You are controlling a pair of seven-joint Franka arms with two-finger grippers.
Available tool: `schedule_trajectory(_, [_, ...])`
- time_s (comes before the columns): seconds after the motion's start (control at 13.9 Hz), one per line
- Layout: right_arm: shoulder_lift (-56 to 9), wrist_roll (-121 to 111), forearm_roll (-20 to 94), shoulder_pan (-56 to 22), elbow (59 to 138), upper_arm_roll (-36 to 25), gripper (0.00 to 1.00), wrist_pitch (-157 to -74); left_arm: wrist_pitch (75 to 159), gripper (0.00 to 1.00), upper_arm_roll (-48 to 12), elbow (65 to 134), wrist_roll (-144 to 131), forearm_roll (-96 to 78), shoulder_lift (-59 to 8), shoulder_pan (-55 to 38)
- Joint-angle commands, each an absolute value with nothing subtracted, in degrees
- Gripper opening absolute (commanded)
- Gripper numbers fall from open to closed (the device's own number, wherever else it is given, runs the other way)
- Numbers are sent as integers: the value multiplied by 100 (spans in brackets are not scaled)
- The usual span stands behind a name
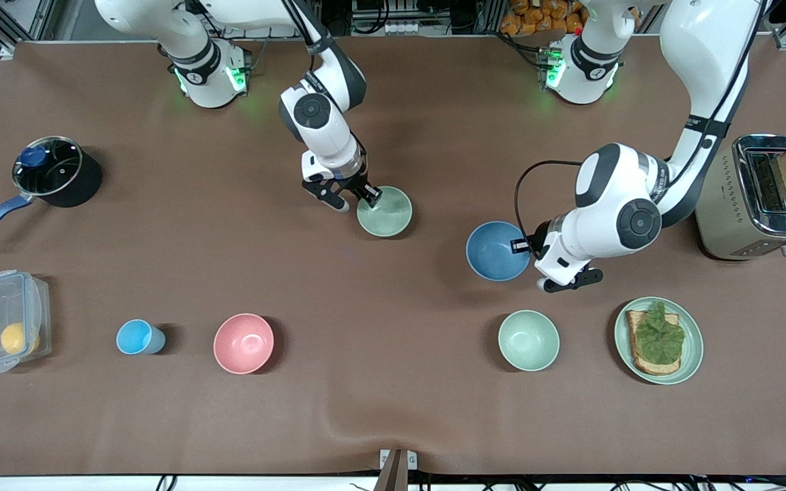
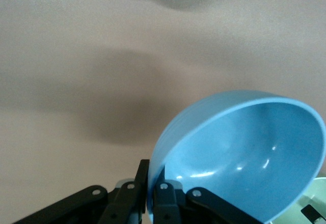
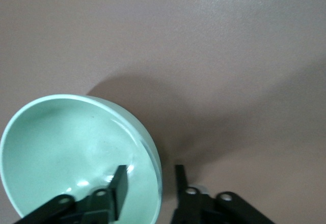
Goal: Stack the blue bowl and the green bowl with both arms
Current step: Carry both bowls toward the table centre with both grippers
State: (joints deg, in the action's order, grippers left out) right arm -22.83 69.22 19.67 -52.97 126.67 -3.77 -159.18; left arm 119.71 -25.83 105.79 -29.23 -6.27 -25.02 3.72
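Observation:
The blue bowl (image 1: 497, 251) is gripped by its rim in my left gripper (image 1: 528, 247), at the side toward the left arm's end. In the left wrist view the blue bowl (image 2: 244, 152) hangs tilted above the table, with the left gripper (image 2: 151, 170) shut on its rim. The green bowl (image 1: 385, 211) sits on the table near the middle. My right gripper (image 1: 366, 194) is open astride its rim. In the right wrist view one finger is inside the green bowl (image 3: 66, 147) and one outside, so the right gripper (image 3: 150, 170) brackets the wall.
A paler mint bowl (image 1: 528, 339) and a green plate (image 1: 693, 346) with toast lie nearer the front camera than the blue bowl. A pink bowl (image 1: 243, 343), light-blue cup (image 1: 137, 337), clear box (image 1: 4, 331), lidded pot (image 1: 52, 170) and toaster (image 1: 761, 198) stand around.

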Motion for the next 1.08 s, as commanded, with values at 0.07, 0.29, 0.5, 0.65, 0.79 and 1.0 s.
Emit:
schedule_trajectory(0.07, [-2075, 7040, 2057, -5388, 12630, -466, 100, -15865, 11971, 0, -2602, 10529, -2997, -738, -2575, 238])
schedule_trajectory(0.29, [-1899, 7118, 2083, -5143, 12358, -571, 100, -15094, 11971, 0, -2602, 10521, -3006, -747, -2619, 71])
schedule_trajectory(0.5, [-1969, 7716, 2083, -4634, 12112, -571, 100, -14557, 11971, 0, -2672, 10503, -3067, -1036, -2663, -165])
schedule_trajectory(0.65, [-1995, 7743, 2196, -4308, 12006, -554, 100, -14143, 11988, 0, -2672, 10407, -3374, -1186, -2654, -464])
schedule_trajectory(0.79, [-2065, 7743, 3019, -4272, 11997, -562, 100, -14124, 11988, 0, -2698, 10397, -3480, -1204, -2663, -728])
schedule_trajectory(1.0, [-2538, 7681, 3700, -4289, 11927, -563, 100, -14325, 12015, 0, -2698, 10214, -3699, -1362, -2785, -1220])
